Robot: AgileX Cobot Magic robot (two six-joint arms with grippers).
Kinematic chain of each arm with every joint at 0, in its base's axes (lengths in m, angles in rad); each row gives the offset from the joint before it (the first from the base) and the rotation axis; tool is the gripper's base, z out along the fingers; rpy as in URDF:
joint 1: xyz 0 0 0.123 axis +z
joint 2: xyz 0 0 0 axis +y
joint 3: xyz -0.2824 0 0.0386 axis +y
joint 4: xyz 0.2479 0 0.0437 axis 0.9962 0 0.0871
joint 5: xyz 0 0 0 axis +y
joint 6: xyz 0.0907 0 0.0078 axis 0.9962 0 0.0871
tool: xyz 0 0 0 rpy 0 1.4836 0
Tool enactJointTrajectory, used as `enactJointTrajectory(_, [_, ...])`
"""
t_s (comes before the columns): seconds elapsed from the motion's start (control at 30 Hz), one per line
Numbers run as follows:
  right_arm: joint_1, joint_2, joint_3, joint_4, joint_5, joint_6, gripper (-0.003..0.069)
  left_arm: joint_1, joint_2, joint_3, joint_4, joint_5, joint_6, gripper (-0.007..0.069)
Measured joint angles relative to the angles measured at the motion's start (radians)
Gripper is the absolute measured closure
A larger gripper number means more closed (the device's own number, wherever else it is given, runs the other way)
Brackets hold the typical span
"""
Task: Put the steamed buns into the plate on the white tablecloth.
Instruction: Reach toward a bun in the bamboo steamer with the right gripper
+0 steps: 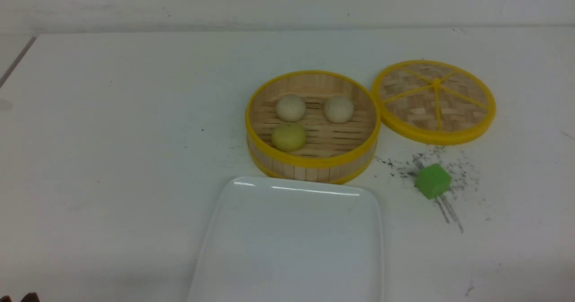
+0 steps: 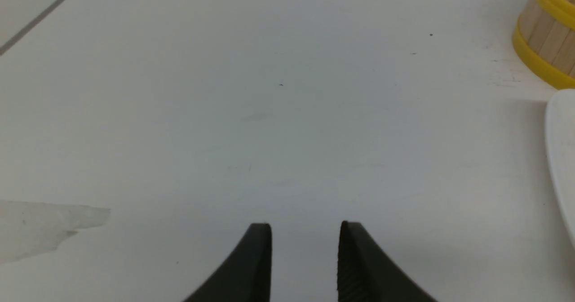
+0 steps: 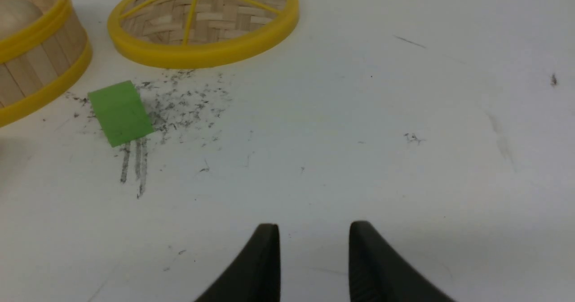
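Observation:
Three steamed buns lie in the round bamboo steamer: two off-white ones at the back and a pale yellow one in front. The white plate lies on the tablecloth just in front of the steamer, with nothing on it. My left gripper is open and holds nothing, over bare cloth left of the plate's edge. My right gripper is open and holds nothing, over cloth right of the green cube. Neither gripper shows in the front view.
The steamer's woven lid lies flat to the right of the steamer. A green cube sits among dark specks in front of the lid. The steamer's wall shows in both wrist views.

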Motion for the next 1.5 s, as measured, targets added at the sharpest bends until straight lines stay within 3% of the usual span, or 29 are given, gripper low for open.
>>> enactJointTrajectory(0.33, [0.0, 0.0, 0.0, 0.039, -0.004, 0.025, 0.0419, 0.0, 0.0, 0.0, -0.022, 0.0, -0.019, 0.0384])
enactJointTrajectory(0.43, [0.0, 0.0, 0.001, 0.14, -0.019, 0.099, 0.0419, 0.0, 0.0, 0.0, -0.124, -0.013, -0.093, 0.0384])
enactJointTrajectory(0.53, [0.0, 0.0, 0.001, 0.396, -0.04, 0.271, 0.0419, 0.0, 0.0, 0.003, -0.435, -0.053, -0.358, 0.0384])
enactJointTrajectory(0.57, [0.0, 0.0, 0.001, 0.396, -0.04, 0.271, 0.0419, 0.0, 0.0, 0.003, -0.452, -0.056, -0.358, 0.0384])
enactJointTrajectory(0.67, [0.0, 0.0, 0.001, 0.529, -0.042, 0.346, 0.0419, 0.0, 0.0, 0.003, -0.686, -0.091, -0.555, 0.0384])
enactJointTrajectory(0.87, [0.0, 0.0, 0.001, 0.614, -0.045, 0.366, 0.0419, 0.0, 0.0, 0.003, -0.786, -0.127, -0.621, 0.0384])
enactJointTrajectory(0.97, [0.0, 0.0, -0.029, 0.655, -0.035, 0.354, 0.0419, 0.0, 0.0, 0.003, -0.794, -0.2, -0.614, 0.0393])
enactJointTrajectory(1.13, [0.0, 0.039, -0.241, 0.606, -0.047, 0.169, 0.0467, 0.0, 0.0, -0.125, -0.779, -0.227, -0.453, 0.0463])
enactJointTrajectory(1.17, [0.0, 0.094, -0.368, 0.545, -0.021, 0.058, 0.0533, 0.0, 0.01, -0.21, -0.764, -0.2, -0.377, 0.0498])
enactJointTrajectory(1.23, [0.0, 0.148, -0.427, 0.504, 0.02, -0.007, 0.0589, 0.0, 0.04, -0.286, -0.752, -0.157, -0.295, 0.0524])
enactJointTrajectory(1.27, [0.0, 0.242, -0.521, 0.459, 0.107, -0.068, 0.0652, 0.0, 0.106, -0.367, -0.728, -0.062, -0.206, 0.056])
enactJointTrajectory(1.3, [0.0, 0.242, -0.529, 0.454, 0.107, -0.073, 0.0657, 0.0, 0.106, -0.376, -0.725, -0.047, -0.206, 0.0565])
enactJointTrajectory(1.4, [0.0, 0.459, -0.637, 0.416, 0.349, -0.111, 0.0672, 0.0, 0.304, -0.497, -0.672, 0.299, -0.073, 0.0622])
enactJointTrajectory(1.43, [0.0, 0.484, -0.64, 0.416, 0.378, -0.111, 0.0672, 0.0, 0.329, -0.501, -0.67, 0.318, -0.069, 0.0622])
enactJointTrajectory(1.5, [0.0, 0.637, -0.653, 0.43, 0.537, -0.116, 0.0672, 0.0, 0.486, -0.534, -0.643, 0.505, -0.039, 0.0622])
